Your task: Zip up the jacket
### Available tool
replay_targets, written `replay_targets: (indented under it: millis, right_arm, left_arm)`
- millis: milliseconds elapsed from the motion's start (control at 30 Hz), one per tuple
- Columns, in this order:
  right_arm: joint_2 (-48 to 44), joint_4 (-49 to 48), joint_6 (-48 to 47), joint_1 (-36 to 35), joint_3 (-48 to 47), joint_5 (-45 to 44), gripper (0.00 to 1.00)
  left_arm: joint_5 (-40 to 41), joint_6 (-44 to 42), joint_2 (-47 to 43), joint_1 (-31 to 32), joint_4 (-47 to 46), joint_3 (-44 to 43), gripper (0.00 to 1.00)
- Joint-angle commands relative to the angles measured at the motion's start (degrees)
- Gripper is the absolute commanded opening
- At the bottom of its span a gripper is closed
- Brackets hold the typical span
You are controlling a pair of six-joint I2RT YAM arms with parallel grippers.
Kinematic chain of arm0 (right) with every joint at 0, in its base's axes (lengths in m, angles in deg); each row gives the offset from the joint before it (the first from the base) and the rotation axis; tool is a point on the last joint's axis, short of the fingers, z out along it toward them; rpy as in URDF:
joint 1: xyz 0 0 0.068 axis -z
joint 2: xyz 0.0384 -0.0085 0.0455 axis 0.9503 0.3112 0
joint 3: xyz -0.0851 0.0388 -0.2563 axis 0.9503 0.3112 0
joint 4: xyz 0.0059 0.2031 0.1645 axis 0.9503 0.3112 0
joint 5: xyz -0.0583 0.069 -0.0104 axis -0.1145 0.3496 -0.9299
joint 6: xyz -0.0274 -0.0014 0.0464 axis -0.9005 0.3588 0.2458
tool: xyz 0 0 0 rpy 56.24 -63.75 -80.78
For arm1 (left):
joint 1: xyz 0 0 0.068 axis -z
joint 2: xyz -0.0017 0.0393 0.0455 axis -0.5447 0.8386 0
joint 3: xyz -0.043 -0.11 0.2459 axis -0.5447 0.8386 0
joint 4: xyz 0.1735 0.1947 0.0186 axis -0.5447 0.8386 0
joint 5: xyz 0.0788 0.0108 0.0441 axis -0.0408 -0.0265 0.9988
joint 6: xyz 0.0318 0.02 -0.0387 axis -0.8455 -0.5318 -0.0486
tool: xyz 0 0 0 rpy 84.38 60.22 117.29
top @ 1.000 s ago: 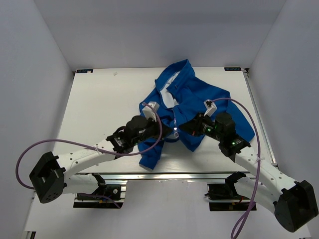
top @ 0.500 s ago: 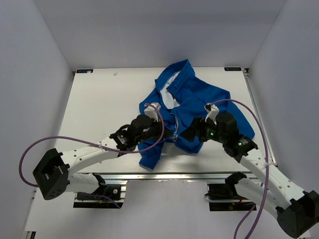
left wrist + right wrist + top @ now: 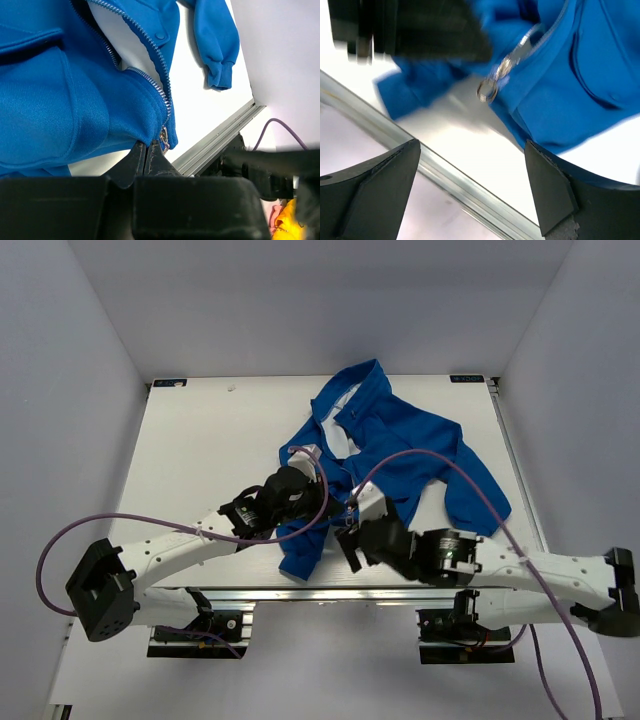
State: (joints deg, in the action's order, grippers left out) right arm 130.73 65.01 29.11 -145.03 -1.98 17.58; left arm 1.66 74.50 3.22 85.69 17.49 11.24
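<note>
The blue jacket (image 3: pixel 410 445) lies rumpled at the back right of the white table (image 3: pixel 200 450), front open, with white lining (image 3: pixel 130 45) showing between the zipper teeth (image 3: pixel 161 90). My left gripper (image 3: pixel 147 146) is shut on the jacket's bottom hem right at the foot of the zipper; seen from above, the left gripper (image 3: pixel 335 503) reaches in from the left. The metal zipper pull (image 3: pixel 488 91) hangs free with its ring down. My right gripper (image 3: pixel 470 165) stands wide open and empty, below the pull; from above, the right gripper (image 3: pixel 352 530) is just in front of the hem.
The table's metal front rail (image 3: pixel 445 172) runs right under the right gripper. A sleeve cuff (image 3: pixel 220 75) lies out on the table. Purple cables (image 3: pixel 420 460) loop over both arms. White walls close in the back and sides.
My right gripper has opened and pulled back from the zipper toward the front edge, its arm swinging low along the rail. The left gripper keeps its hold and has shifted slightly.
</note>
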Motion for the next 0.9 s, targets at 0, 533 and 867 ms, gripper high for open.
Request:
replay_targets:
  millis: [0, 533, 867]
  right_arm:
    - [4.18, 5.4, 4.72, -8.99, -3.98, -23.59, 0.89]
    - [22.12, 8.7, 21.44, -14.46, -8.48, -37.0, 0.65]
    - [17.37, -11.29, 8.51, -8.84, 0.92, -31.55, 0.59]
  left_arm:
    - [-0.47, 1.78, -1.94, 0.31, 0.98, -1.49, 0.0]
    - [-0.73, 4.42, -2.73, 0.31, 1.42, -1.14, 0.0]
    - [-3.02, 5.65, -3.87, 0.31, 1.86, -0.97, 0.0]
